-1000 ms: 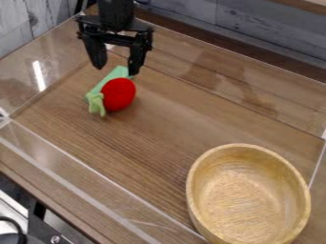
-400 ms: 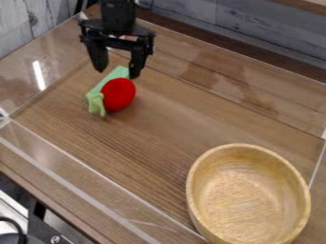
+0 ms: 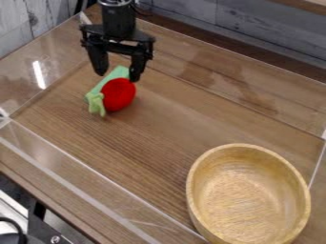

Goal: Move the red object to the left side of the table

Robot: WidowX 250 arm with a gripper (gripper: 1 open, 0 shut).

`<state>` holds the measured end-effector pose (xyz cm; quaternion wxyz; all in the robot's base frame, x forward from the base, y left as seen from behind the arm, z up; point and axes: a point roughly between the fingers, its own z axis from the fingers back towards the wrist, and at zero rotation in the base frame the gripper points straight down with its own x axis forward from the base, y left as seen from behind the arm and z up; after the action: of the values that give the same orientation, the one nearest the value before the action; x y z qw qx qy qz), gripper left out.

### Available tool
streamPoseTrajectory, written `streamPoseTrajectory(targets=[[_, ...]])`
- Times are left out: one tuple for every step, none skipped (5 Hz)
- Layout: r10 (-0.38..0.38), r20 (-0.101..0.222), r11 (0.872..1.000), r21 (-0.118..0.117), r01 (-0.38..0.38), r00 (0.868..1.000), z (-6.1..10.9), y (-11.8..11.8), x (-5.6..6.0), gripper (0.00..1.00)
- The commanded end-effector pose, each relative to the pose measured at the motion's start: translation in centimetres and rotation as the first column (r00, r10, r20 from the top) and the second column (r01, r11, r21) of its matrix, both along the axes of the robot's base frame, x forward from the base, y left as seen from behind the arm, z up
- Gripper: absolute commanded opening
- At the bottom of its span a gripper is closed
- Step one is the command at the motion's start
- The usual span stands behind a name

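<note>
From the single camera view, the table [image 3: 166,133] is a brown wood-grain top fenced by low clear acrylic walls, with a grey plank backdrop behind it. A round wooden bowl [image 3: 249,197] sits at the lower right corner, well apart from everything else, and nothing lies in it that can be seen. A flat green block [image 3: 99,96] lies toward the upper left of the tabletop, partly hidden by the red object [image 3: 118,93], which rests against or on top of it; which of the two cannot be told. The red object is a small, rounded, matte bright-red toy fruit, far smaller than the bowl, sitting left of centre in the far half of the table. The black gripper [image 3: 116,65] hangs just above and behind it, pointing down, its two fingers spread wide with open space between them, gripping nothing; one fingertip stands close above the fruit's upper right side. No brand, label or readable writing shows anywhere.
</note>
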<state>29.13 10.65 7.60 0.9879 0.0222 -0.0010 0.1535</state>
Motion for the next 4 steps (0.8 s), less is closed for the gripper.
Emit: streamPoseTrajectory(targets=[[-0.002, 0.032, 1.000, 0.008, 0.001, 0.999, 1.4, 0.0, 0.1, 1.00], [-0.006, 0.038, 1.000, 0.001, 0.006, 0.999, 2.1, -0.4, -0.1, 1.00], [-0.011, 0.042, 1.000, -0.004, 0.011, 0.999, 2.7, -0.7, -0.3, 1.00], [-0.015, 0.045, 1.000, -0.011, 0.015, 0.999, 3.1, -1.0, -0.5, 1.00]])
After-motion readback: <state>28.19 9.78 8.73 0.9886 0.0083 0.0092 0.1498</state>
